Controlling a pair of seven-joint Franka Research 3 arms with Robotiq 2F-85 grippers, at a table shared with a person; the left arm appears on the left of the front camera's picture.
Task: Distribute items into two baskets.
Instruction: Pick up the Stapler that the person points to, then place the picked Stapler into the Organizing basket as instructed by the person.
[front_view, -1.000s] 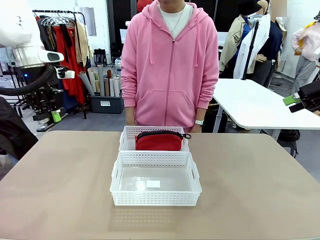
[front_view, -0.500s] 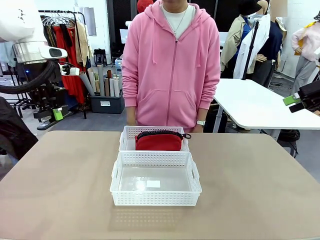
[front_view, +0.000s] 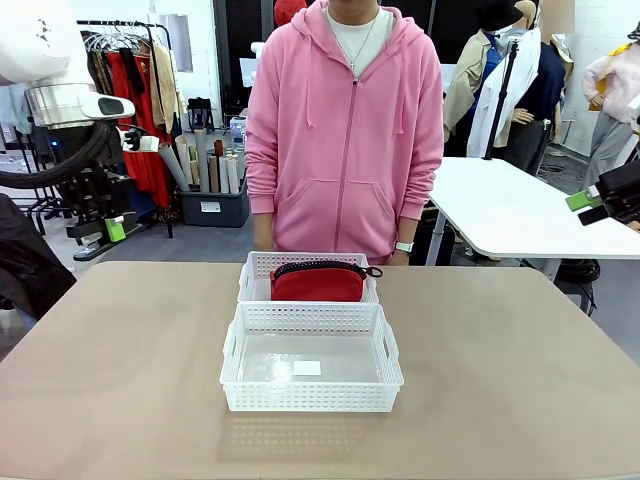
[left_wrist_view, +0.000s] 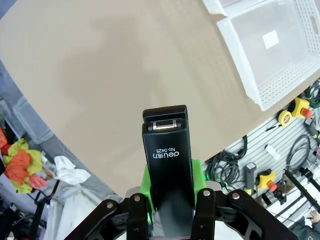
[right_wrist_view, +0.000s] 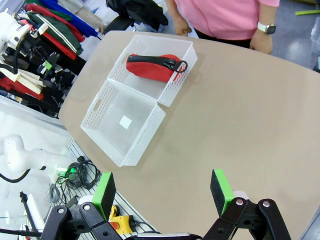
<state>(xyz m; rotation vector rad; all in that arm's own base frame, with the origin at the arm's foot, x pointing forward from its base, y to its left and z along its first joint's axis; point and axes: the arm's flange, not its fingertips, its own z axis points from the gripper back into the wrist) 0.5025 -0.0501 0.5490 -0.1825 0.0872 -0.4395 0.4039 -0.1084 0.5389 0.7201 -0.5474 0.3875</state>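
Front view: labelled basket (front_view: 310, 396) nearest the robot, holding nothing but its small white label; second basket (front_view: 254, 268) touching its far side, with the red pouch (front_view: 318, 284) lying in it, zipper uppermost; person (front_view: 343, 130) standing beyond both. Right gripper (front_view: 598, 205) well to the right of the labelled basket and high above it; cannot tell its opening from this angle.

Left wrist view: left gripper (left_wrist_view: 171, 176) clamped on the black stapler (left_wrist_view: 166, 145), green pads pressed to its flanks, its nose pointing away from the wrist; high over the tabletop (left_wrist_view: 115, 75), well off to one side of the labelled basket.

Right wrist view: right gripper spread wide, nothing between the pads; labelled basket ahead and below, well apart; pouch beyond it in the second basket.

Judged risks: smooth stapler casing gripped toward its rear, so liable to pivot or slip on the carry across; let go from too high, likely to bounce on hard plastic or clip the labelled basket's rim and land on the table; dropped beside the pouch, leaves the labelled basket unfilled.

Stapler between the left jaws, well apart from the labelled basket; pouch well apart from both grippers.
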